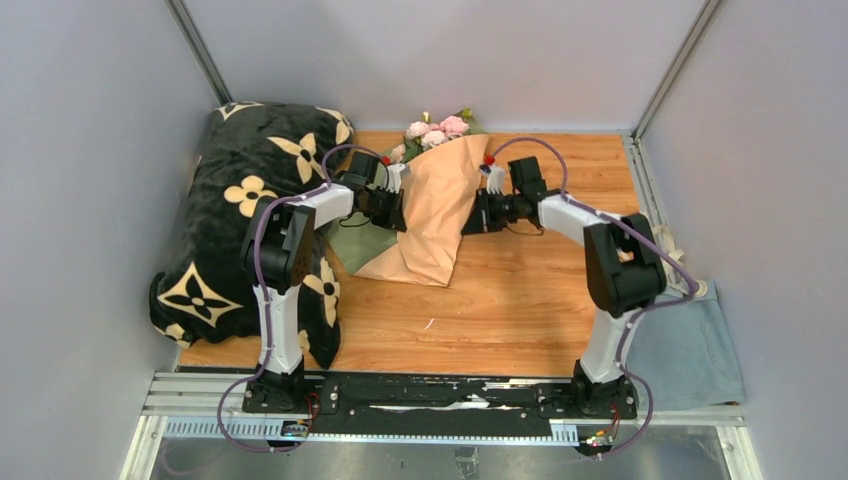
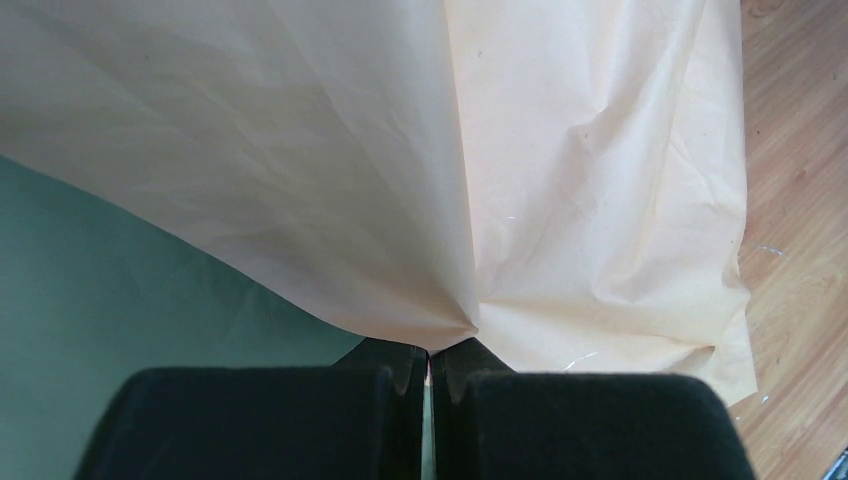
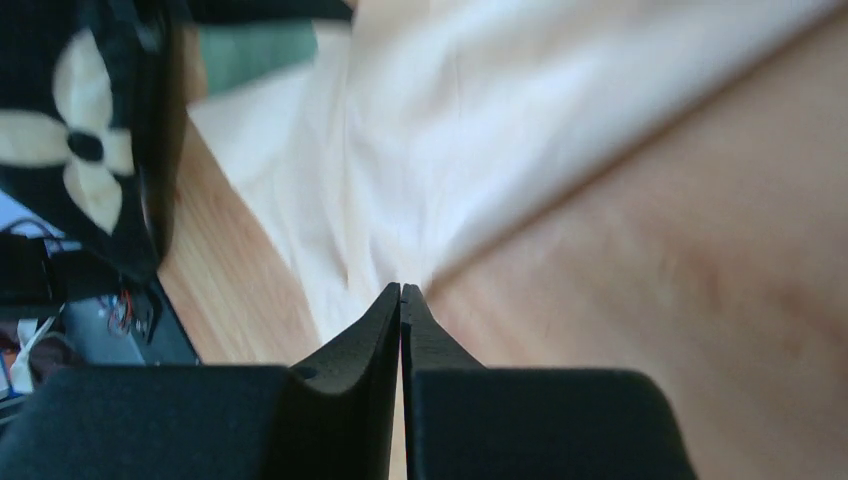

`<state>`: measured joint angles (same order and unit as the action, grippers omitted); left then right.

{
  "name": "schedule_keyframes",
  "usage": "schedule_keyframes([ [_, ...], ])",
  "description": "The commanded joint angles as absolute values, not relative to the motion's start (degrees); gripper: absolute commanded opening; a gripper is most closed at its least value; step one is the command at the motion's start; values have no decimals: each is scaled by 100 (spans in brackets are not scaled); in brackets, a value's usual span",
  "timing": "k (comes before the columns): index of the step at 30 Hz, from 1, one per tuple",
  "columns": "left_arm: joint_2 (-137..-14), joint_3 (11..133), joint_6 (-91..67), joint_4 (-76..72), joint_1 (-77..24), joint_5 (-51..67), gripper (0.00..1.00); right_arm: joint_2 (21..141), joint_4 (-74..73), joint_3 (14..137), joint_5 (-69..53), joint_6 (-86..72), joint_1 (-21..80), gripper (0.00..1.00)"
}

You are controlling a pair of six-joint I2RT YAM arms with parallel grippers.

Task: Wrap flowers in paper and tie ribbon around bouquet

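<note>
One paper, in left pincer

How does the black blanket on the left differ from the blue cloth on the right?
The blanket is black with cream flower shapes; the cloth is plain grey-blue. The blanket lies in a thick heap; the cloth lies flat and thin. The blanket covers far more area than the cloth. Both are soft fabrics at the sides of the table.

A black blanket patterned with cream flowers is heaped at nine o'clock on the wooden tabletop; a grey-blue cloth is draped at four o'clock.
</note>
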<state>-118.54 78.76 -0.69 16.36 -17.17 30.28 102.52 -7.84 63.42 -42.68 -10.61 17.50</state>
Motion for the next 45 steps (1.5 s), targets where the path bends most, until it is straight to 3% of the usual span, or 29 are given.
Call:
schedule_keyframes([
  [1,-11861,7878,209,2074,-1784,2908,0,11519,-368,7456,-4802,-1439,1727,5],
  [11,-12030,8106,501,2467,-1784,2891,0,13471,747,9469,-4400,-2971,865,0],
  [20,-12244,8388,598,2759,-1784,2937,0,14145,541,10681,-3624,-3425,276,2],
  [22,-12247,8403,606,2777,-1784,2936,0,14116,421,10874,-3620,-3238,255,15],
  [23,-12251,8409,606,2777,-1784,2943,0,14082,474,10868,-3714,-3187,263,27],
  [25,-12243,8395,606,2786,-1784,2947,0,14012,903,10665,-4108,-3315,279,63],
  [26,-12243,8394,606,2785,-1784,2948,0,13990,1114,10536,-4326,-3456,295,72],
  [34,-12237,8390,573,2810,-1784,2939,0,14320,2056,10209,-4900,-4029,620,78],
  [36,-12219,8372,558,2812,-1784,2938,0,14375,2386,10079,-4858,-4285,626,74],
  [38,-12217,8354,541,2812,-1784,2936,0,14395,2690,9962,-4843,-4483,609,63],
  [45,-12236,8365,568,2807,-1843,2771,0,14467,3051,10020,-5043,-4785,593,1],
])
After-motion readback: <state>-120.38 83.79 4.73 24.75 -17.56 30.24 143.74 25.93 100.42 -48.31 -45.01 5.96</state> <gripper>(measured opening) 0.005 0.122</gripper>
